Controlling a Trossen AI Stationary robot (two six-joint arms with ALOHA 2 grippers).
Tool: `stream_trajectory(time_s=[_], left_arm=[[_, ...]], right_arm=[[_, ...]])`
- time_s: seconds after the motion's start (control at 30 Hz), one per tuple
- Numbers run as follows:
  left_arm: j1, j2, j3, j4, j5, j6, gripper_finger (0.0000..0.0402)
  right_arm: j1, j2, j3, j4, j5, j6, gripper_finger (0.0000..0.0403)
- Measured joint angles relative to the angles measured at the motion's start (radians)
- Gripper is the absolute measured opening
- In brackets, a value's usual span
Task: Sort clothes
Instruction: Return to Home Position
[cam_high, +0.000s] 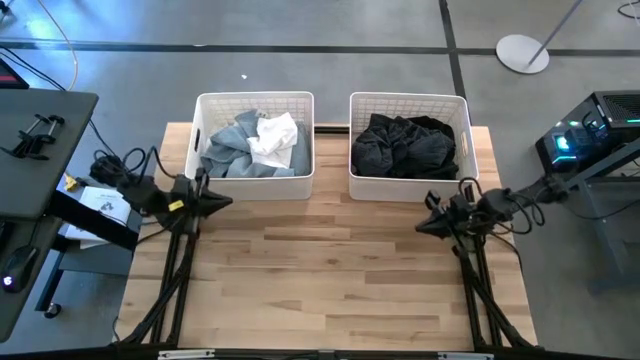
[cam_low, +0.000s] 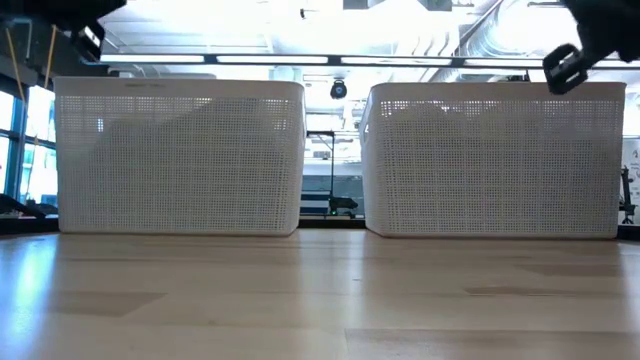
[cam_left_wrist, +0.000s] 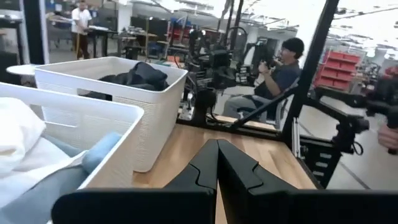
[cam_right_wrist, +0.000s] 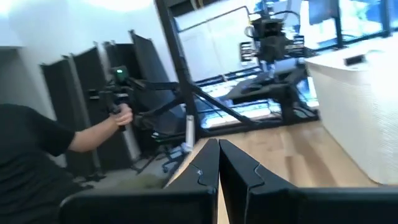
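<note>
Now, two baskets (cam_high: 255, 97), one pile each, pale clothes (cam_high: 250, 148), dark clothes (cam_high: 405, 148), left tool (cam_high: 224, 200), right tool (cam_high: 421, 226), both closed, empty

The worktop (cam_high: 330, 270) is made of pale wooden planks in mixed light and tan tones. Two white plastic baskets with mesh walls stand upright directly on it. The left basket (cam_high: 255, 186) sits at the far edge. The right basket (cam_high: 408, 190) stands just beside it, in line with it, a narrow gap between them.
</note>
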Motion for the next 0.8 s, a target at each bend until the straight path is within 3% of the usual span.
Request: stream_trajectory(time_s=[0.2,0.37,0.53,0.8], left_arm=[[0.005,-0.141,-0.094,-0.032,0.04,0.024,0.0],[0.028,-0.14,-0.151,0.037,0.099,0.058,0.0],[0.098,-0.139,-0.23,0.195,0.287,0.099,0.0],[0.221,-0.139,-0.384,0.28,0.369,0.047,0.0]], right_arm=[[-0.085,-0.085,0.0,-0.165,-0.047,0.067,0.0],[-0.118,-0.083,0.0,-0.179,-0.08,0.072,0.0],[-0.152,-0.083,0.0,-0.178,-0.092,0.067,0.0],[-0.161,-0.082,0.0,-0.186,-0.092,0.082,0.0]])
